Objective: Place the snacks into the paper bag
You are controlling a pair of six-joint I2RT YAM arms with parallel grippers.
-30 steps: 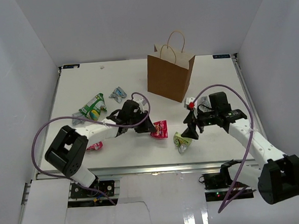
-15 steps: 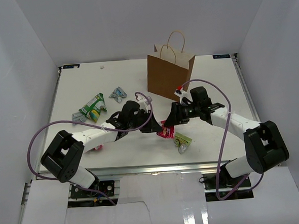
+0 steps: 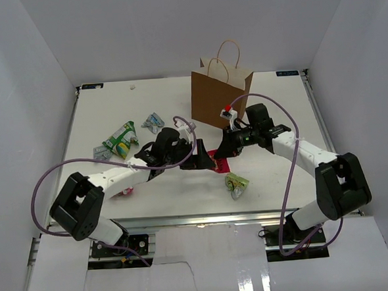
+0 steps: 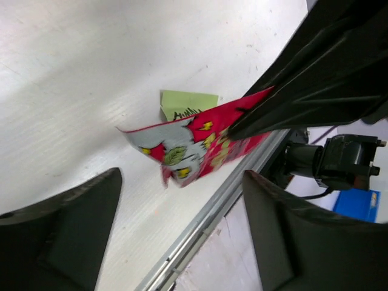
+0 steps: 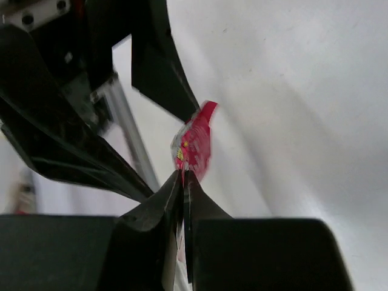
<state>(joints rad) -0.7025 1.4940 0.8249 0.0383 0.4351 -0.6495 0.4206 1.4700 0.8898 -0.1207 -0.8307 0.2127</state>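
The left gripper [image 4: 182, 177] had sprung wide as the right gripper [image 5: 183, 177] clamped the red snack [image 4: 203, 144], likely readying it for the paper bag [image 3: 221, 104] at twelve o'clock.

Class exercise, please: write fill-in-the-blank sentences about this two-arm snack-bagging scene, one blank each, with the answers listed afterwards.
1. The right gripper is shut on a ____ snack packet.
2. The left gripper stands ____ on either side of that packet.
3. The paper bag stands ____ on the table, beyond both grippers.
Missing words: red; open; upright.
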